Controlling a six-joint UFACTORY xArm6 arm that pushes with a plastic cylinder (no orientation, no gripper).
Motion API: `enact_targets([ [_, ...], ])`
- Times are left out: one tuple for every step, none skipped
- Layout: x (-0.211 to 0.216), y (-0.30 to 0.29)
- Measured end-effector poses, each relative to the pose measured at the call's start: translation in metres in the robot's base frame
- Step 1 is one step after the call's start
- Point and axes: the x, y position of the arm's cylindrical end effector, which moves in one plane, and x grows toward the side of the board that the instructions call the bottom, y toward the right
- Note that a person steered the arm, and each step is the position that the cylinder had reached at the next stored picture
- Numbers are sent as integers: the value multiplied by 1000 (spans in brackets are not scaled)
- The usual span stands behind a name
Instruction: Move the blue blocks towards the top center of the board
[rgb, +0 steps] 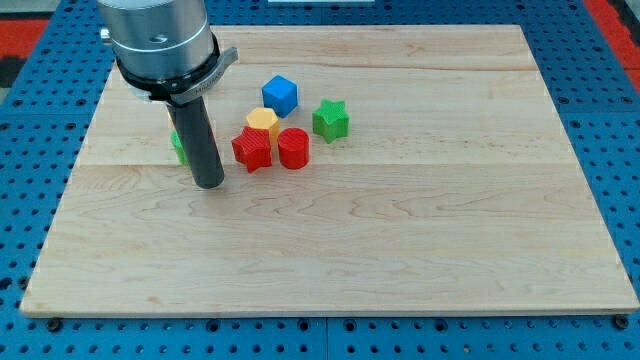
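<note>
A blue cube (281, 95) sits on the wooden board (400, 220), left of the board's centre and toward the view's top. My tip (209, 183) rests on the board down and to the left of the blue cube, just left of the red star block (252, 149). No second blue block shows; the rod may hide something behind it.
A yellow block (262, 121) lies just below the blue cube. A red cylinder (293, 148) sits right of the red star. A green star block (330, 119) lies right of the blue cube. A green block (177, 146) peeks out behind the rod.
</note>
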Motion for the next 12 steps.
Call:
enact_targets([
  [0, -16],
  [0, -82],
  [-2, -95],
  [-37, -122],
  [-104, -134],
  [-150, -83],
  [-176, 9],
  [-172, -11],
  [-188, -58],
  [-209, 5],
  [-198, 90],
  [-159, 50],
])
